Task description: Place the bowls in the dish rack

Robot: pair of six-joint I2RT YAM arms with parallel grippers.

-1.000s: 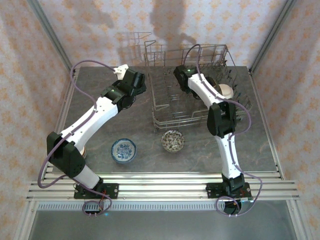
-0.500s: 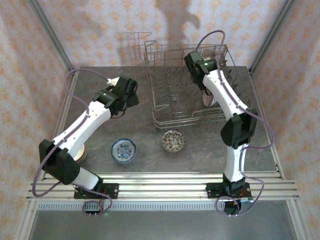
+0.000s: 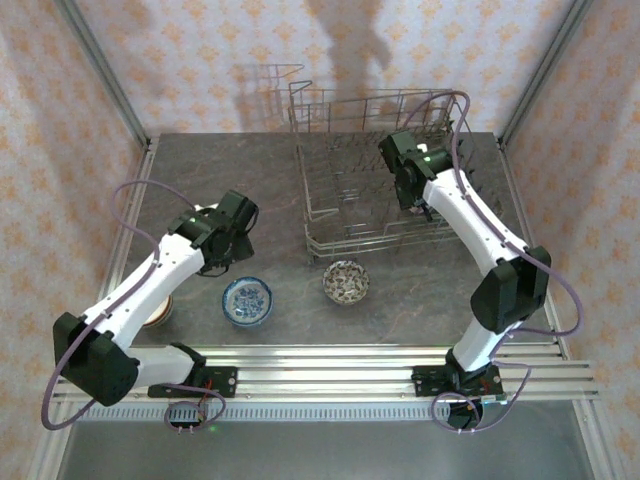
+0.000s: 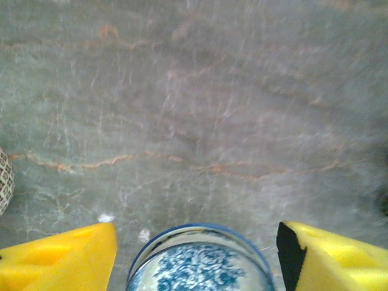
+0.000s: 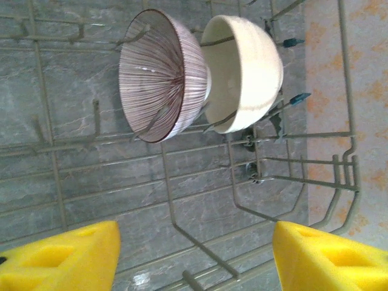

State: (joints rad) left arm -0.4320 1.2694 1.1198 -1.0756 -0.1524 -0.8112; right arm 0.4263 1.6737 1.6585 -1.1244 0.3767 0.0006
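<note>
The grey wire dish rack [image 3: 352, 215] stands at the back centre of the table. My right gripper [image 3: 411, 188] hovers inside it, open [image 5: 195, 242] with nothing between its yellow fingers [image 5: 60, 257]. Ahead of it a brown striped bowl [image 5: 159, 76] and a cream bowl [image 5: 245, 70] lean on edge between the tines. A blue-and-white bowl [image 3: 247, 300] sits on the table at front left. My left gripper [image 3: 238, 240] is well above it, open [image 4: 197, 237], and the bowl's rim [image 4: 200, 257] lies below its fingers [image 4: 63, 260]. A speckled bowl [image 3: 346, 282] rests in front of the rack.
More bowls are stacked at the table's left edge [image 3: 158, 312], partly under my left arm. The speckled bowl's edge [image 4: 3, 182] shows at the left of the left wrist view. The rack's tall wire side [image 5: 339, 157] stands right of my right gripper.
My left arm swung from the back of the table toward the front and came down over the blue-and-white bowl. My right arm shifted right and nearer inside the rack.
</note>
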